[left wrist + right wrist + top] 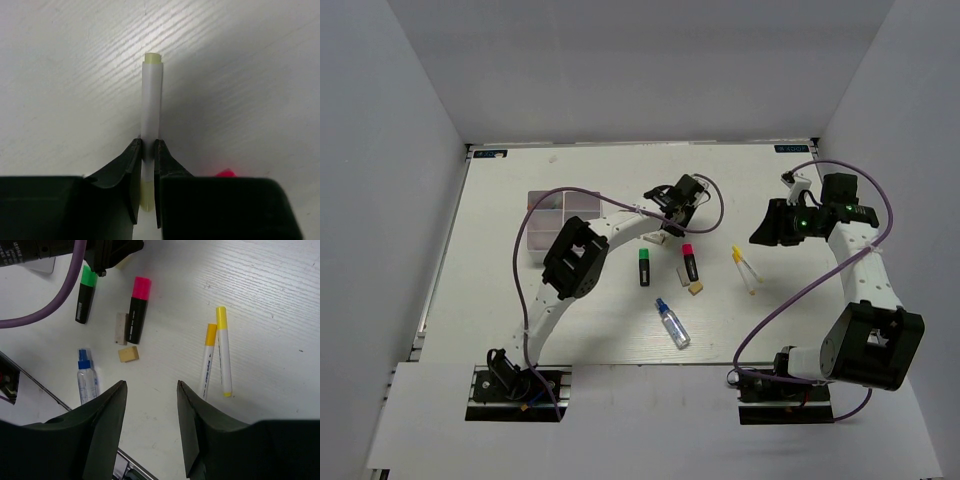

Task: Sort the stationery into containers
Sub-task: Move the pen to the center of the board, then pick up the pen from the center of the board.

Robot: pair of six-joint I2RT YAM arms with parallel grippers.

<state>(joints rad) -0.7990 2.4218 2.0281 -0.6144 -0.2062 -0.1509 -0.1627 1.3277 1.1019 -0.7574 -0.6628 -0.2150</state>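
Left wrist: L tool (pixel 147 150) tight on white stick (pixel 151 100); arm lettering (pixel 30 252) illegible

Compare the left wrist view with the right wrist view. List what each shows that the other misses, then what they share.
Only the left wrist view shows the grip: the white stick clamped in the left end effector.

Only the right wrist view shows the open right end effector, the green-capped highlighter, glue bottle, white eraser, tan eraser and two yellow-tipped pens.

Both show the table and, apparently, the red-capped highlighter, which is only a red sliver in the left wrist view.
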